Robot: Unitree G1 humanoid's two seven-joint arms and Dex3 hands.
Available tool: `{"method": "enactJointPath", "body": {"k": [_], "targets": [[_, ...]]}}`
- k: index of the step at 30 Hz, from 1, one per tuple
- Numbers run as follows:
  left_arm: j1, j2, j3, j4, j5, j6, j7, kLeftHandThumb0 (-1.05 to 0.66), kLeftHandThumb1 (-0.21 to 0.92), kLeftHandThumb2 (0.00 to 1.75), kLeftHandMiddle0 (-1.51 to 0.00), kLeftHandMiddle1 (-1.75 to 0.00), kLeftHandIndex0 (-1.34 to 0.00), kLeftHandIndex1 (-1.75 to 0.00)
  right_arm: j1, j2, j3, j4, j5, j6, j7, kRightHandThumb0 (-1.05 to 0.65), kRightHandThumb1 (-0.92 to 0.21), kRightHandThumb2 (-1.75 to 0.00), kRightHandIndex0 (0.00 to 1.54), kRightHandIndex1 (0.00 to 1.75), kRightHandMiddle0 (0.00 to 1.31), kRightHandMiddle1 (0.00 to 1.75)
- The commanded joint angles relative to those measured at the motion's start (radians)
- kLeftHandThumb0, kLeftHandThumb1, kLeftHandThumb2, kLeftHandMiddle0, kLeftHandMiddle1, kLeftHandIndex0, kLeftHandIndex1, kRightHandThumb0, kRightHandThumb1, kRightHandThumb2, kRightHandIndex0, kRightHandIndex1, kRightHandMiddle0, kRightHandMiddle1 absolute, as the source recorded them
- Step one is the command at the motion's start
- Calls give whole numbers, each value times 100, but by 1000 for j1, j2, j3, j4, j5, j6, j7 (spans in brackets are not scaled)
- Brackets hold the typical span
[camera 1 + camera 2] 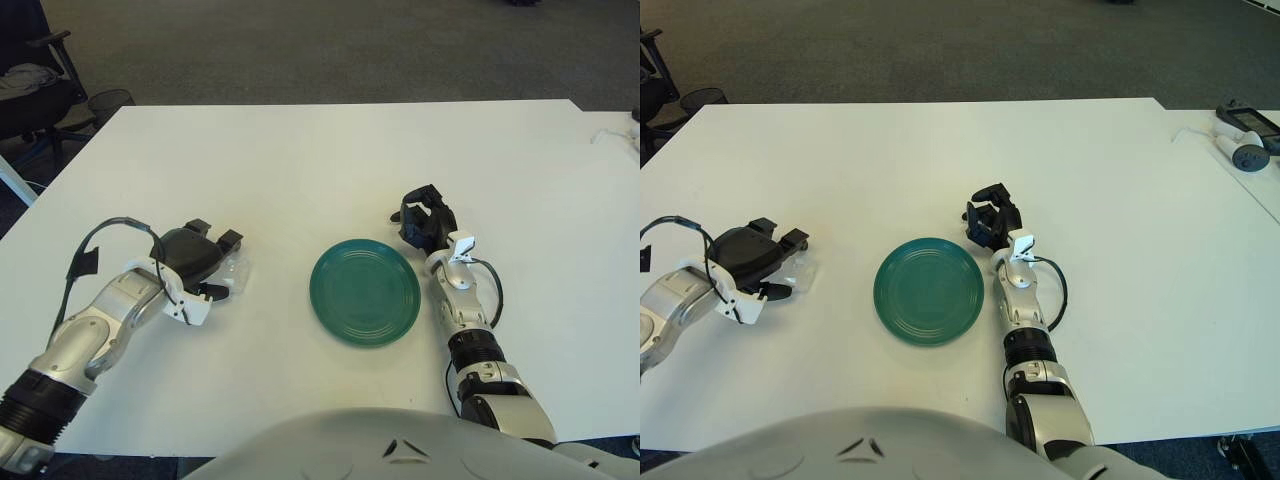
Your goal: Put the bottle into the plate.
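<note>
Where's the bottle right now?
The clear bottle lies on the white table, under the left robot hand, left of the green plate.

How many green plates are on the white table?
1. The round green plate lies on the white table, between the left hand, which covers a clear plastic bottle, and the right hand. No plate seems hidden.
</note>
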State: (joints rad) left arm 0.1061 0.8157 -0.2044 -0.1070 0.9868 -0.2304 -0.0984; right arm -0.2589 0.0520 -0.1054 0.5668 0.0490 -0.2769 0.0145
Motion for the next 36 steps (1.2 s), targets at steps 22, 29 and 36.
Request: {"method": "enactJointPath", "body": {"k": [22,29,36], "targets": [[-102,-119,-47,294,26,-277,720,-46,34,128,-110,-175,-58,-175,56,-6,-15,111,17,91,-7,-1,-60,-88,50,147,31,173],[-136,-118,-48,307,12,-296,719,-46,34,128,-110,-175,-59,-175,47,-4,-15,125,16,86,-10,-1,-60,-88,50,147,31,173],[-196,-114,-18,234,-51,-300,623,-46,33,129,-110,-175,-59,-175,34,-5,-17,149,16,78,-12,-1,-60,-88,50,147,31,173]]}}
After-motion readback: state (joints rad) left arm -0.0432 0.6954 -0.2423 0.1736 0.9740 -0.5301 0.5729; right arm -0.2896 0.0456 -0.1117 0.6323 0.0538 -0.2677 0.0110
